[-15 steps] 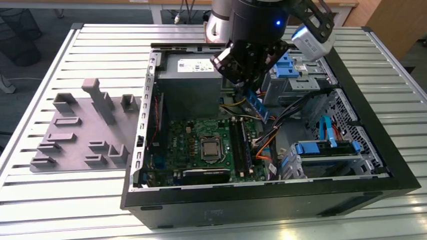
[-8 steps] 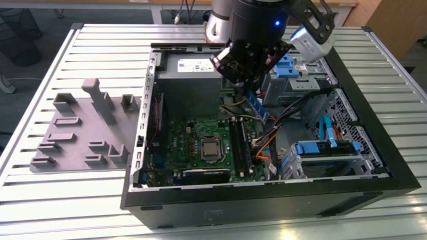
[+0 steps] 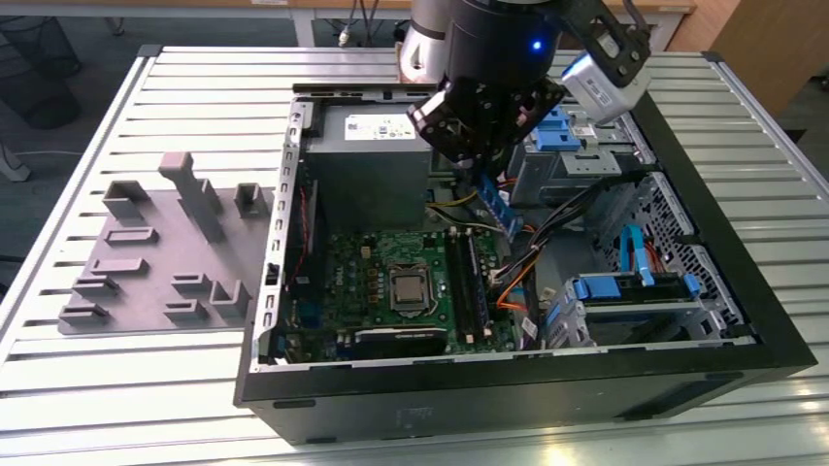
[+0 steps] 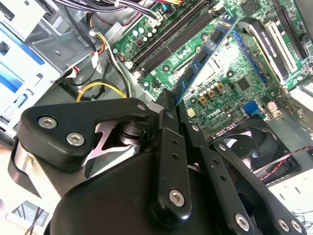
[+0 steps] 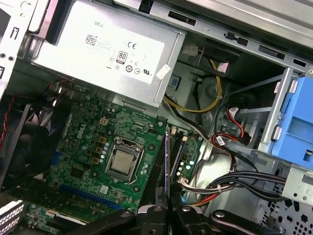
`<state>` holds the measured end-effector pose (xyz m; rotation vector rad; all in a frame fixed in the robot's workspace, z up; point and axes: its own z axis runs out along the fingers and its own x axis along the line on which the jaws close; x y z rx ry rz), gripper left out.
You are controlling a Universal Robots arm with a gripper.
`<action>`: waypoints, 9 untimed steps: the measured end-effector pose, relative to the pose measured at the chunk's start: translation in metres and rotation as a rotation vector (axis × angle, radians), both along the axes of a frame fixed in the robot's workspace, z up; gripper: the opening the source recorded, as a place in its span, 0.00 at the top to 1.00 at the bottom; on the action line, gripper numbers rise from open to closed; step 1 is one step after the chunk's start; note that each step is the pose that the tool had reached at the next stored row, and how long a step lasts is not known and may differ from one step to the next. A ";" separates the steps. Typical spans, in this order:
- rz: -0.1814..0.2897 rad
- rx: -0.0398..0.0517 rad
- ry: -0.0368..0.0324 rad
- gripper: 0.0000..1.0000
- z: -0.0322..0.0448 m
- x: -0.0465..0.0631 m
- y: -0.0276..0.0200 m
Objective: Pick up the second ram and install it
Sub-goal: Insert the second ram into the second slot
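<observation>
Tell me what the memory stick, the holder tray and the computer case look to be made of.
Memory stick: blue-green circuit board, probably fibreglass laminate, carrying matte black chips; it is held in the gripper above the motherboard.
Holder tray: looks like matte grey plastic, uniform in colour with blocky moulded posts.
Computer case: seemingly sheet metal, painted black outside, with bare grey perforated panels inside.

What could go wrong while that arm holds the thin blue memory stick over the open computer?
The thin blue-green memory stick, pinched by the black gripper, hangs tilted above the long black slots; if misaligned, it might jam. The bundled orange and black cables lie close beside the slots and could snag. The stick might also slip.
</observation>
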<state>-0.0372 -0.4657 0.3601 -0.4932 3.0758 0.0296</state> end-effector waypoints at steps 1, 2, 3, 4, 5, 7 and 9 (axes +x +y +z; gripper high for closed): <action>-0.004 0.0000 0.0001 0.86 0.0000 0.000 0.0000; -0.007 0.0000 0.0000 0.86 0.0000 0.000 0.0000; -0.010 0.0000 0.0000 0.86 0.0000 0.000 0.0000; -0.014 0.0001 0.0000 0.86 0.0000 0.000 0.0000; -0.017 0.0000 0.0000 0.86 0.0000 0.000 0.0000; -0.023 0.0000 0.0000 0.86 0.0000 0.000 0.0000; -0.024 0.0000 0.0000 0.86 0.0000 0.000 0.0000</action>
